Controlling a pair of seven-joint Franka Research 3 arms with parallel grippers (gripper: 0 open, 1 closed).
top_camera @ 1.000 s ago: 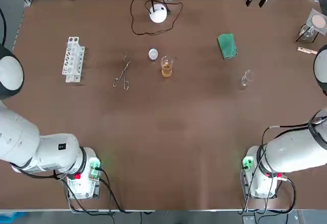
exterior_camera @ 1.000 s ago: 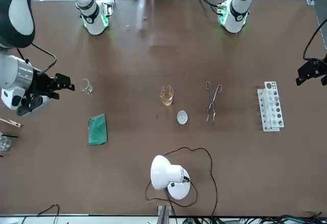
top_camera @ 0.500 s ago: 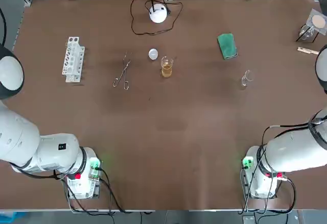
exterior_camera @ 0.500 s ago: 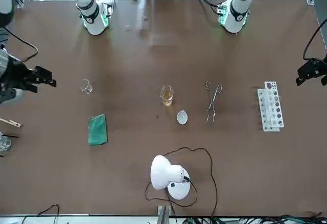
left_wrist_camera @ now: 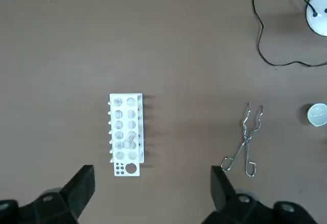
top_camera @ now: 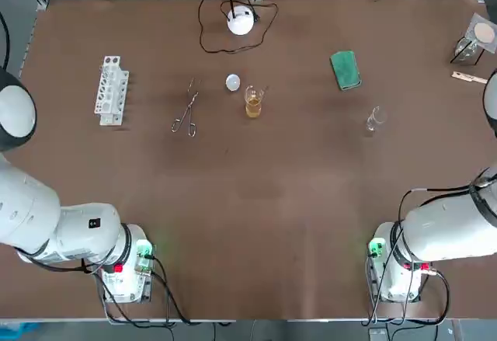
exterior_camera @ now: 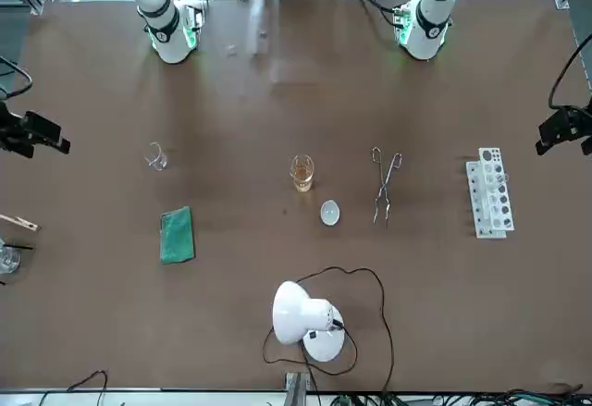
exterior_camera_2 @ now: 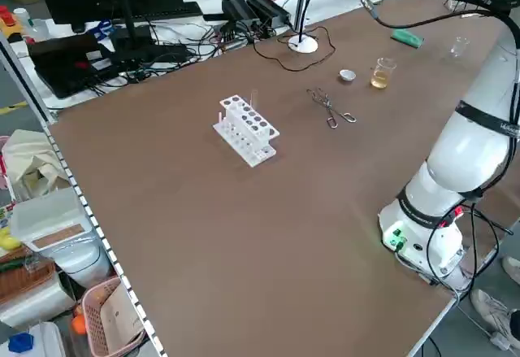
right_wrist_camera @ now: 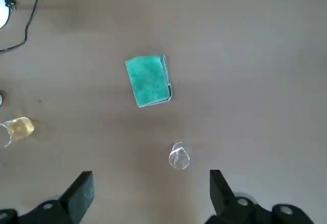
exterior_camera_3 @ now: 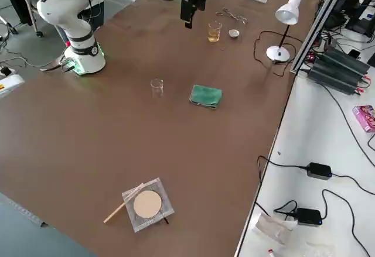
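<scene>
Right gripper (right_wrist_camera: 150, 177) hangs high, fingers wide and empty. The small glass (right_wrist_camera: 179, 156) sits between them, off-centre, so I'd centre first. Left gripper (left_wrist_camera: 152, 172), wide too, hangs above the tube rack (left_wrist_camera: 126, 133).

Both arms are raised high, the left gripper (left_wrist_camera: 152, 173) and right gripper (right_wrist_camera: 150, 173) pointing down, fingers spread wide.

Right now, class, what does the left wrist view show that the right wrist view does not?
Only the left wrist view: the white test tube rack and the metal tongs, beyond the open left claw. Only the right wrist view: the green cloth, the empty glass beaker and the beaker of amber liquid, beyond the open right claw. Both: the brown table and the white lamp with its black cable.
</scene>
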